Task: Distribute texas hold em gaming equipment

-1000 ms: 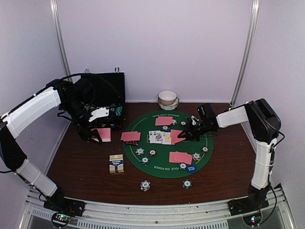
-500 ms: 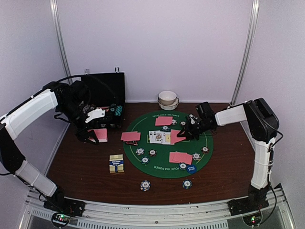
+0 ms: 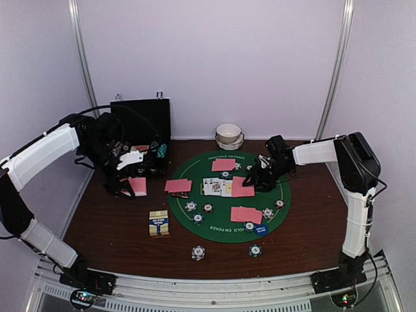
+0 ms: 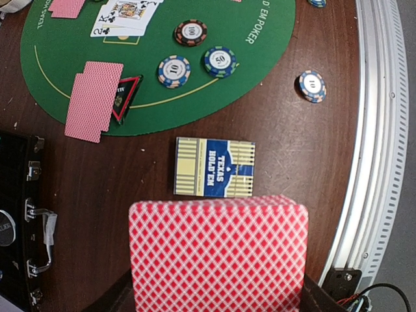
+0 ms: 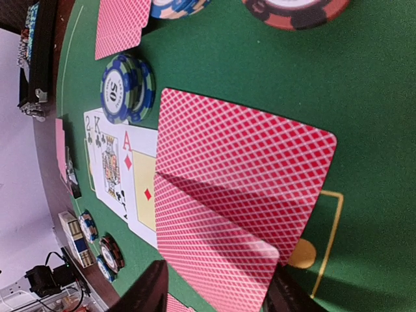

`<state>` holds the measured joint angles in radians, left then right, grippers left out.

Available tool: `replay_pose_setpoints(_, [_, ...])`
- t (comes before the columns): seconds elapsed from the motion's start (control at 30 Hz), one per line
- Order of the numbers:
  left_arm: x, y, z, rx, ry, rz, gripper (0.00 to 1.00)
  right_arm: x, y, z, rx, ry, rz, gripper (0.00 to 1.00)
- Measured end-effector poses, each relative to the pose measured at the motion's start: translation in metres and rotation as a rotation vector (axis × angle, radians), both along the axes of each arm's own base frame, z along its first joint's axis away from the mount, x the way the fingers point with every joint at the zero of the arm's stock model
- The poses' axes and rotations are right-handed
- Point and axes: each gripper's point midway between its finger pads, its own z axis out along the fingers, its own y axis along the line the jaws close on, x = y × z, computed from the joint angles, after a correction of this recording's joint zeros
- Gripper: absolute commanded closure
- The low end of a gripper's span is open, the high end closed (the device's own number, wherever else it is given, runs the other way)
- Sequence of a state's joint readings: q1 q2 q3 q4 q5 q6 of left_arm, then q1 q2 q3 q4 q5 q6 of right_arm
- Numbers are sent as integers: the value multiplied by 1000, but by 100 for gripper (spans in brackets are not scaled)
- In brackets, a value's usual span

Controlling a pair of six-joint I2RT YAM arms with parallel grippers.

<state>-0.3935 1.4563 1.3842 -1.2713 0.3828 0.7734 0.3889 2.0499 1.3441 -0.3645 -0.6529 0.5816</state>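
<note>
Right gripper (image 5: 218, 296) jaws spread over pink cards (image 5: 240, 169) on green mat (image 5: 364, 78): lift straight up, no dragging. Left gripper (image 4: 218, 296) clamps deck (image 4: 218, 247).

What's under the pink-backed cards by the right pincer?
The face-up ace of diamonds card pokes out beneath the pink-backed cards on the green felt mat; the rest of it, and their faces, are covered.

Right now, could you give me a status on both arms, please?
Left jaws shut on pink-backed deck. Right jaws open over face-down cards on green mat. Nothing blocking.
</note>
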Motion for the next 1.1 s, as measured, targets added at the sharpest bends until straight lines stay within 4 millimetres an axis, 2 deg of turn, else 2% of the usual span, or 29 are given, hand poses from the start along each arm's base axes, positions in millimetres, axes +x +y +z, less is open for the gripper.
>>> replay_pose_setpoints(0.2, [0,0,-5,-1,6,0,89,-3,-7,4,-94,-28,27,28])
replay_pose_setpoints(0.4, [0,-1,-5,-3,4,-1,89,0,-14,22,-196,-86,51,14])
replay_pose_setpoints(0.5, [0,-1,-5,-5,4,-1,89,0,-12,27,-249,-113,75,2])
replay_pose_setpoints(0.63, [1,-1,-5,-7,0,-1,89,-5,-17,31,-329,-130,95,0])
replay_pose_setpoints(0.77, [1,-1,-10,-6,1,-1,89,-9,-27,45,-406,-167,105,1])
replay_pose_setpoints(0.97, [-4,7,-30,16,27,9,90,-11,-38,83,-442,-248,87,0])
replay_pose_setpoints(1.1, [-7,22,-53,39,49,32,92,-14,-40,117,-411,-318,62,1])
